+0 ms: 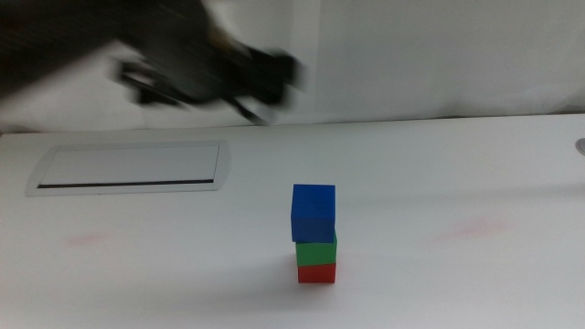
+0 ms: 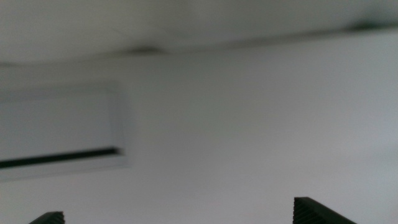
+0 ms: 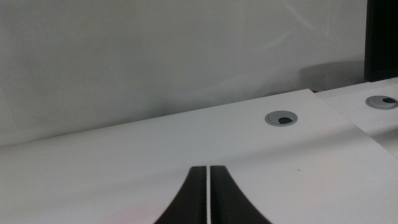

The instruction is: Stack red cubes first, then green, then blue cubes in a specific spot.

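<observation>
In the middle view a stack of three cubes stands on the white tabletop: the red cube (image 1: pixel 316 271) at the bottom, the green cube (image 1: pixel 316 249) on it, and the blue cube (image 1: pixel 313 213) on top, sitting slightly off to the left. My left gripper (image 1: pixel 274 78) is blurred, high up at the back left, well clear of the stack. In the left wrist view its jaws stand wide apart with nothing between them, over bare table. My right gripper (image 3: pixel 208 196) is shut, out of the middle view, and holds nothing.
A grey-framed slot panel (image 1: pixel 128 168) lies in the table at the back left, also seen as the slot panel (image 2: pixel 59 134) in the left wrist view. Two round grey cable grommets (image 3: pixel 281 117) sit in the table near the right arm.
</observation>
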`<state>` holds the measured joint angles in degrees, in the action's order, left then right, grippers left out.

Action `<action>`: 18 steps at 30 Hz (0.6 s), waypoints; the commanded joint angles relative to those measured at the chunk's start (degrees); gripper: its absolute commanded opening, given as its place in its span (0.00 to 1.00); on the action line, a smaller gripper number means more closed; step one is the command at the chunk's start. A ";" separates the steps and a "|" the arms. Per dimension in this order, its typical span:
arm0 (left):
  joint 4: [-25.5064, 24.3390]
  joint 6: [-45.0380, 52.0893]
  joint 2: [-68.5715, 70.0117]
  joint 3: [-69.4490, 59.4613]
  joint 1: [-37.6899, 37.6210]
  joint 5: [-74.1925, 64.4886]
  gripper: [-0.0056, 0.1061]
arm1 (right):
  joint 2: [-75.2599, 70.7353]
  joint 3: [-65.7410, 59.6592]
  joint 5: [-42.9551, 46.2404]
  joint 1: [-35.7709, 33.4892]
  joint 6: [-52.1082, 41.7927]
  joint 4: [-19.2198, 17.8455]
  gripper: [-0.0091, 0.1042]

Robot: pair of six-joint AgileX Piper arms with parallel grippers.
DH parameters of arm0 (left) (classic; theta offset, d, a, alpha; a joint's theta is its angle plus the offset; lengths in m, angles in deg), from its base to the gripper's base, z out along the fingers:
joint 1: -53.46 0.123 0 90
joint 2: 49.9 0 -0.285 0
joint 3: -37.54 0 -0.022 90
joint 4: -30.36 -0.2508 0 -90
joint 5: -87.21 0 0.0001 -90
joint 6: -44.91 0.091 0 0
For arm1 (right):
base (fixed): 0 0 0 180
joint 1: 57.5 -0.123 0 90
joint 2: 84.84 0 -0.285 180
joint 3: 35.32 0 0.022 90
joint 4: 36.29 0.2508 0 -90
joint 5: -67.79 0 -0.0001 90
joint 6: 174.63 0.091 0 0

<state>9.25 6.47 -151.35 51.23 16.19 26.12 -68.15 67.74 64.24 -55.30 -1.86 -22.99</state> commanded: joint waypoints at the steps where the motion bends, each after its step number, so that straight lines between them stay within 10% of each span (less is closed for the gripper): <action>1: -0.78 3.04 3.75 0.33 6.50 -0.82 0.87 | -0.05 -2.37 0.86 0.01 -0.27 -0.60 0.06; 11: 9.84 16.77 15.32 -1.09 37.83 -1.68 0.83 | -0.05 -2.37 0.96 0.01 -0.27 -0.60 0.06; 14: 12.15 19.78 21.11 -6.31 39.66 3.80 0.61 | -0.05 -2.37 1.07 0.01 -0.27 -0.60 0.06; 18: 10.95 20.05 31.62 -16.99 39.66 11.05 0.06 | -0.05 -2.37 1.33 0.01 -0.27 -0.60 0.06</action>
<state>19.83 25.99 -123.98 38.16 55.57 33.67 -68.15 67.74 64.38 -55.30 -1.86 -22.99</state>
